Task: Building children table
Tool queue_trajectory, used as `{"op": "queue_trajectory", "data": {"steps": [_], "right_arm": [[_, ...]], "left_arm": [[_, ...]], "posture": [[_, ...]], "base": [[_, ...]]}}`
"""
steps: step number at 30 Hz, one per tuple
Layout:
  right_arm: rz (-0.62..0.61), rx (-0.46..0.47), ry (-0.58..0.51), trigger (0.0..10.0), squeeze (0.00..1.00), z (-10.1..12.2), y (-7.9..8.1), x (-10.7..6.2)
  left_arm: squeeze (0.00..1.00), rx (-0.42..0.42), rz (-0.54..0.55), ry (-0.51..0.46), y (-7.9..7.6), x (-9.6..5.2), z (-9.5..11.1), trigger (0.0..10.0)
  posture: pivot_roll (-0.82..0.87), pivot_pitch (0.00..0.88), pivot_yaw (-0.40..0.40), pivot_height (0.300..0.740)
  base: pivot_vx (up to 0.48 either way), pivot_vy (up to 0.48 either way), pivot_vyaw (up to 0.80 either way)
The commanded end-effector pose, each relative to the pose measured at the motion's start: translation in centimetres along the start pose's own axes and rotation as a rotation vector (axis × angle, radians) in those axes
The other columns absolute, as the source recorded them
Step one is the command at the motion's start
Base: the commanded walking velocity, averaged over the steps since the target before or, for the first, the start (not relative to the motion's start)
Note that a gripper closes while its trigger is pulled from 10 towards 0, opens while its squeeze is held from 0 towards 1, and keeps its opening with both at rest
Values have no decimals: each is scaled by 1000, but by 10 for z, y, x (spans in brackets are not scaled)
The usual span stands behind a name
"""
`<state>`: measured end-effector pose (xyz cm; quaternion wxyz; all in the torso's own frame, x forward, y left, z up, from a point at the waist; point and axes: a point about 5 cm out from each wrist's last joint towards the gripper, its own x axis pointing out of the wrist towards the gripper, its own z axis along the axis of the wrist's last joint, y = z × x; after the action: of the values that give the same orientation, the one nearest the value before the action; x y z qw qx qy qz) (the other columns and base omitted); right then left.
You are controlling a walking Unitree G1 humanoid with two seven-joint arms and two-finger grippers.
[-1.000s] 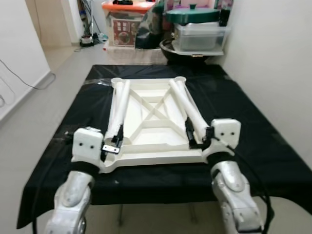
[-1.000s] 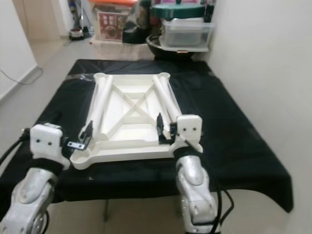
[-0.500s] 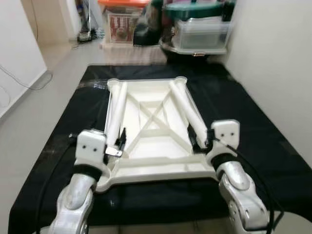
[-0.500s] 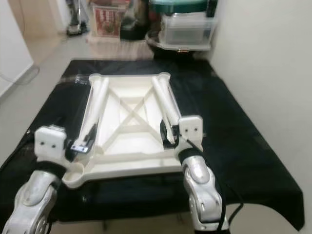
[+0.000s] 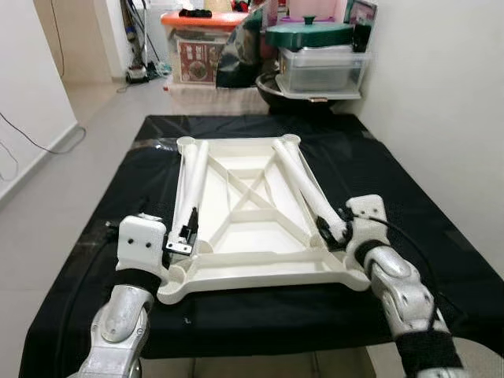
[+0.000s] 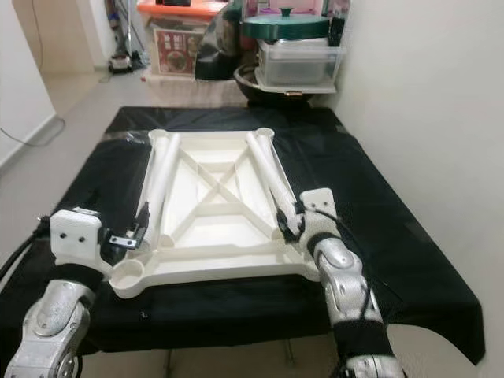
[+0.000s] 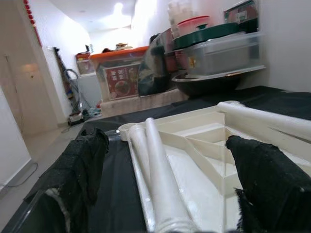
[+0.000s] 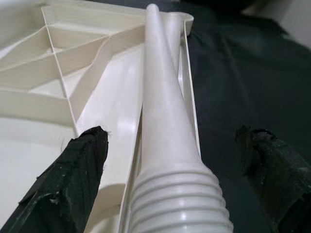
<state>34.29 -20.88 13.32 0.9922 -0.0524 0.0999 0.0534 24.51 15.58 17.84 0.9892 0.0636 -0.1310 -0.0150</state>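
Observation:
A white children's table top [image 5: 256,236] lies upside down on a table covered with black cloth [image 5: 409,205]. Four white legs lie along it, two on the left and two on the right. My left gripper [image 5: 189,230] hovers open at the near end of a left leg, and its fingers [image 7: 82,160] stand wide on either side of that leg [image 7: 158,179]. At the near end of a right leg my right gripper [image 5: 327,232] is open too. Its fingers [image 8: 80,170] straddle the ribbed end [image 8: 177,199] with gaps on both sides.
Behind the table stand a clear box with a green lid [image 5: 315,47], an orange-lidded box [image 5: 206,35] and a dark bowl [image 5: 276,83]. A white wall runs along the right. Open floor with a cable [image 5: 31,134] lies to the left.
The camera has shifted. My right wrist has turned and swung outward and lower, so its fingers now straddle a right leg's ribbed end. The left gripper stays by the left legs.

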Motion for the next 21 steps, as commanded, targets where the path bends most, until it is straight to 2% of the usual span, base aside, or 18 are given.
{"op": "queue_trajectory", "data": {"steps": [1, 6, 16, 17, 18, 19, 20, 21], "right_arm": [[5, 20, 0, 10000, 0, -2, -2, 1], [-2, 70, 42, 10000, 0, -8, -14, 11], [-42, 137, 105, 10000, 0, -25, -24, 13], [-50, 155, 100, 7490, 0, -26, -26, 13], [-55, 170, 91, 2471, 0, -26, -27, 13], [-55, 170, 91, 2471, 0, -26, -27, 13], [-57, 188, 74, 0, 0, -26, -28, 13], [-59, 197, 64, 0, 0, -25, -28, 13]], "left_arm": [[0, 6, 10, -4, 1, -1, 0, 10000], [0, 7, 4, -5, -1, 0, 0, 10000], [0, 9, -11, -6, -3, 3, 0, 10000], [0, 9, -11, -5, -2, 3, -1, 10000], [0, 9, -12, -4, -2, 3, -1, 10000], [0, 9, -12, -4, -2, 3, -1, 10000], [0, 9, -14, -3, -2, 4, -2, 10000], [0, 9, -16, -4, -2, 4, -2, 10000]], "posture": [[55, 0, -85, 740], [58, 0, -84, 740], [63, 0, -83, 740], [61, 0, -81, 740], [58, 0, -76, 740], [58, 0, -76, 740], [58, 0, -76, 740], [55, 0, -76, 740]], "base": [[0, 0, 0], [0, 0, 0], [0, 0, 0], [0, 0, 0], [0, 0, 0], [0, 0, 0], [0, 0, 0], [0, 0, 0]]}}
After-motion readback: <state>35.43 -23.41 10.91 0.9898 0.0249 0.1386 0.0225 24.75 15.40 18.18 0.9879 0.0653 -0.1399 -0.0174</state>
